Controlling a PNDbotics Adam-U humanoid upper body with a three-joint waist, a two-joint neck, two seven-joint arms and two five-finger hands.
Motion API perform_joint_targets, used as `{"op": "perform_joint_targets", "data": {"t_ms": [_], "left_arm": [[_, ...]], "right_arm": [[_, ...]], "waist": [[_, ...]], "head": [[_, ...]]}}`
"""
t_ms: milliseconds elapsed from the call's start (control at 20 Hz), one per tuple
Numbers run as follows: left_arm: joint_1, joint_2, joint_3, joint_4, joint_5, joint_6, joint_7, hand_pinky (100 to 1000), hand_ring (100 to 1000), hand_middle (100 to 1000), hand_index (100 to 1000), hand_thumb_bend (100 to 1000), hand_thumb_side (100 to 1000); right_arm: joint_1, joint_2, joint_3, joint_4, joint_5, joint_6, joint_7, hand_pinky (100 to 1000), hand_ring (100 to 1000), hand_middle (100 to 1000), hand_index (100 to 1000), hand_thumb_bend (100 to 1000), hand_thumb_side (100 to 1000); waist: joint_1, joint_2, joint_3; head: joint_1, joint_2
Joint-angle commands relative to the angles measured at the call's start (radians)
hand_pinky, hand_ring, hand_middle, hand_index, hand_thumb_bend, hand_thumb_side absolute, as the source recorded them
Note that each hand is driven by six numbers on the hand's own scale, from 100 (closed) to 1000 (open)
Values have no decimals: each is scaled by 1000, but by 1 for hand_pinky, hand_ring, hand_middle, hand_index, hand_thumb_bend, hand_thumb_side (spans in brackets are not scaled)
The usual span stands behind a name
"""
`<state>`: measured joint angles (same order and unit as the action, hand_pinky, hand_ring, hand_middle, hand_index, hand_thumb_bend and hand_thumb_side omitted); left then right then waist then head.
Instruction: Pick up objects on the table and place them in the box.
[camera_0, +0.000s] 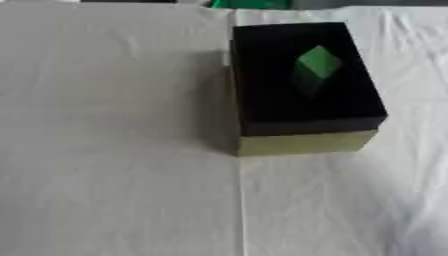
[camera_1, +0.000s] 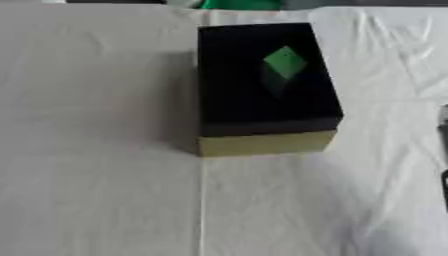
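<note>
1. the green piece (camera_0: 317, 64) lies inside the box (camera_0: 302, 142) on the desk (camera_0: 114, 150).
2. neither robot hand shows, so i cannot tell their state.
3. placing looks done; next, i'd search for leftovers.

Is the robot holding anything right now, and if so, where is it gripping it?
Nothing is visibly held. The green piece lies inside the box, untouched, and neither hand shows clearly.

I can't tell what sort of room this is: I see only a table (camera_0: 114, 150) under creased white cloth, with something green (camera_0: 249, 4) beyond its far edge.
</note>
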<state>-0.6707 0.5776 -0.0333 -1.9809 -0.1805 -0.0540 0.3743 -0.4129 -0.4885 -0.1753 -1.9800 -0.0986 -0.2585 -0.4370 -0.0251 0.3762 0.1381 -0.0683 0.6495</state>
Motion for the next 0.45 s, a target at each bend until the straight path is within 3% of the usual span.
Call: {"op": "perform_joint_targets", "data": {"t_ms": [50,450], "left_arm": [[45,41,36,-19,-7,-83,84,620,710,740,836,553,700],[217,-39,102,-19,6,-180,179,613,698,728,837,565,764]], "right_arm": [[-3,-32,-15,-20,11,-4,-9,864,795,815,813,100,1000],[5,-31,-27,-20,19,-14,-25,865,797,817,814,100,1000]], "waist": [[-1,-25,3],[-9,-29,18]], "head": [[-8,7],[-10,12]]}}
